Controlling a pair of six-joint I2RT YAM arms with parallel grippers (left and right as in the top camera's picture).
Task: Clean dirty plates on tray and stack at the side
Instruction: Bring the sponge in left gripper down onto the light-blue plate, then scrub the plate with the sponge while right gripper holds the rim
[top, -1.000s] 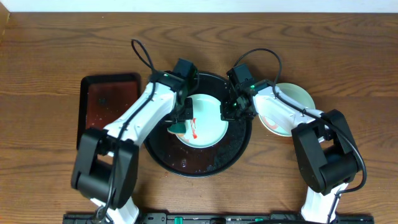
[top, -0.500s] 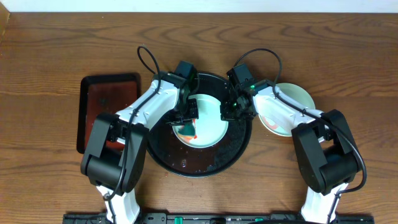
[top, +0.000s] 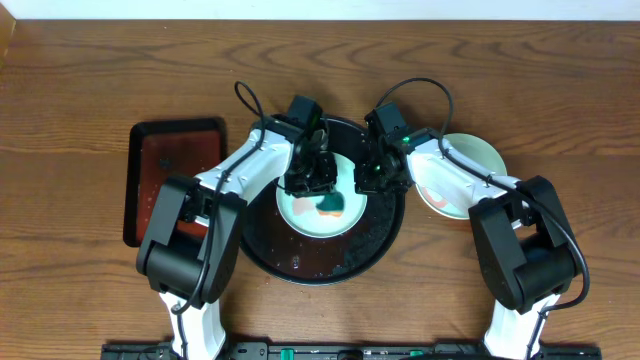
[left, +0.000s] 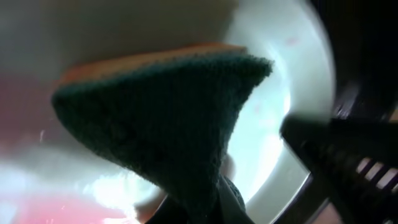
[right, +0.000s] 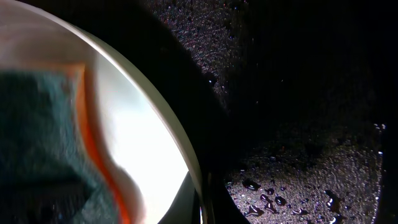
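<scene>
- Sitting inside the round tray (top: 300, 268), a pale blue-green plate (top: 300, 212) lies flat, slightly toward the far side of the tray floor.
- Left gripper (top: 321, 187) is over the far half of this plate, clenched on a sponge (top: 328, 203) with a green face and an orange layer.
- Sponge rests on the plate's middle; in the left wrist view its green scrubbing face is turned up toward the camera in mid-frame, the orange layer against the pale surface.
- Pink tinge shows blurred on the plate at the lower left of that view.
- Right gripper (top: 368, 182) is at the plate's right rim, inside the tray.
- Right wrist view shows the rim curving down to the bottom middle of the frame, but the fingers are lost in the dark, so I cannot tell whether they grasp the rim or are released.
- Droplets (right: 267, 194) bead on the black tray floor just right of the plate.
- Second plate (top: 480, 155), pale blue-green, lies on the worktop (top: 80, 90) right of the round tray, outside it.
- Red streak lies on the second plate, on its near-left side, partly hidden by the right arm.
- Rectangular tray (top: 160, 170) with a reddish inside sits on the worktop at the left, apart from the round tray.
</scene>
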